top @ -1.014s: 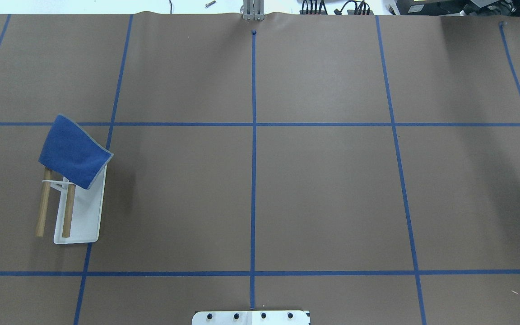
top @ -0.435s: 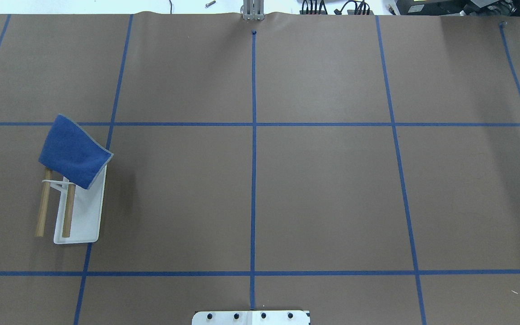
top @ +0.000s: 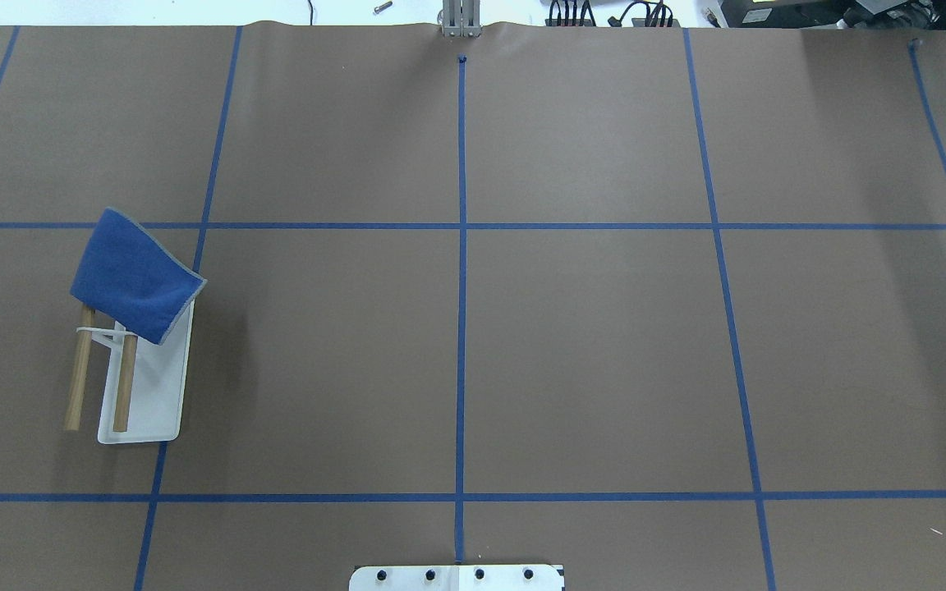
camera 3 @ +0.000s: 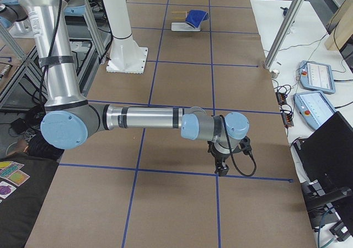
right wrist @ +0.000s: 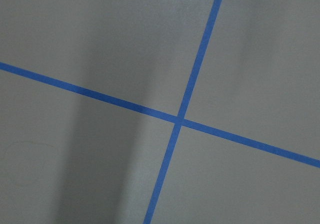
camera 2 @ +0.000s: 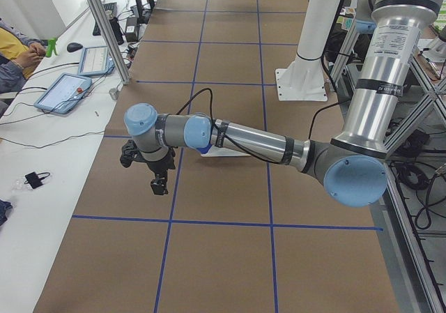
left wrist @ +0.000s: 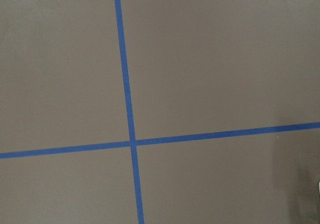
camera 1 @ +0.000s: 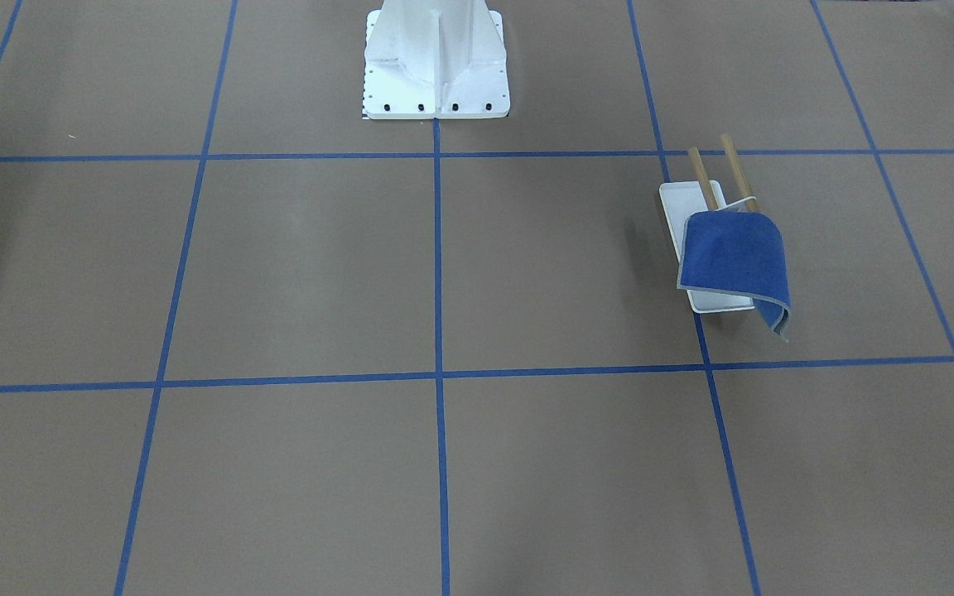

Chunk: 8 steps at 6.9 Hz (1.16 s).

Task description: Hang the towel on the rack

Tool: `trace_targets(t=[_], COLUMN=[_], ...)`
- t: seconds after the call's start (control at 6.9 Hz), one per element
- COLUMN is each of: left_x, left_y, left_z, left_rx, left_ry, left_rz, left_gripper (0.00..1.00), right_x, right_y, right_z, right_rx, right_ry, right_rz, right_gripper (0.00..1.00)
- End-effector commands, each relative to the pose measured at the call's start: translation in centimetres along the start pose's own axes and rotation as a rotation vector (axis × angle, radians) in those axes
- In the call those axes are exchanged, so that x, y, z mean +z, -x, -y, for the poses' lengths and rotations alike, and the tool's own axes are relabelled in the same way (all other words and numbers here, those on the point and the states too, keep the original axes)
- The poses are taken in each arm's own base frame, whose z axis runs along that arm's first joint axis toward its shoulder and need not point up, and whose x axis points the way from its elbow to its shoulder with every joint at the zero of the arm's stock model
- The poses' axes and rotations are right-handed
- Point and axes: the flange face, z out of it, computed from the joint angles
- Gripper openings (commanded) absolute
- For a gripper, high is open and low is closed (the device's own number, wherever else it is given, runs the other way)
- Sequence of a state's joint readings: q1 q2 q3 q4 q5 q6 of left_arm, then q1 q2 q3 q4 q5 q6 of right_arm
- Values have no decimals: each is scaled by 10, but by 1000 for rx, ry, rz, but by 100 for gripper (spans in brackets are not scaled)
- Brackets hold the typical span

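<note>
While the towel (top: pixel 135 275) drapes the rack (top: pixel 157 394) at its twelve-o'clock bar ends, nine o'clock on the counter (top: pixel 588 345), the left end effector (camera 2: pixel 159 185) and right end effector (camera 3: pixel 222 168) hang well apart from it. I can't tell whether either is open or closed. Best to park without brushing the cloth.

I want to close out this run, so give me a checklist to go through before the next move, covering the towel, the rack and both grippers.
1. Towel draped over both bars of the rack: ok.
2. Towel's hanging corner off the table: cannot tell.
3. Rack standing upright: ok.
4. Left gripper apart from the towel: ok.
5. Right gripper apart from the towel: ok, it is at the table's other end.
6. Grippers open or shut: cannot tell.
</note>
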State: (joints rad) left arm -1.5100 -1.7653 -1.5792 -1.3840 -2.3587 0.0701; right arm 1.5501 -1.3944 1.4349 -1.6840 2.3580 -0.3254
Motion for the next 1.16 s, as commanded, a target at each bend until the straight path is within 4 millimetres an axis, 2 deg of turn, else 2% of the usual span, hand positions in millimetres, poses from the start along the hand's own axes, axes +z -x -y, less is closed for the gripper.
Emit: trace_targets(t=[0.0,0.29,0.43,0.58,1.01], left_x=[23,18,12,2,1], left_y=[23,18,11,1,-4], left_z=[-35,-38,-48,-49,-50], left_rx=[124,138,145,158,164], left_ry=[23,11,-4,-22,-28], left_rz=[-6,-5,-3,-3,-23], left_gripper=[97,97,97,98,98], right_x=[-5,-13,-14,-11,-8], right_y=[6,18,20,22,27], right_z=[6,10,11,12,15], right_rx=[2,-4,-5,-10,-21], right_ry=[9,-5,-9,-6,-4], right_rz=[4,-1,4,5,8], right_gripper=[100,100,100,100,100])
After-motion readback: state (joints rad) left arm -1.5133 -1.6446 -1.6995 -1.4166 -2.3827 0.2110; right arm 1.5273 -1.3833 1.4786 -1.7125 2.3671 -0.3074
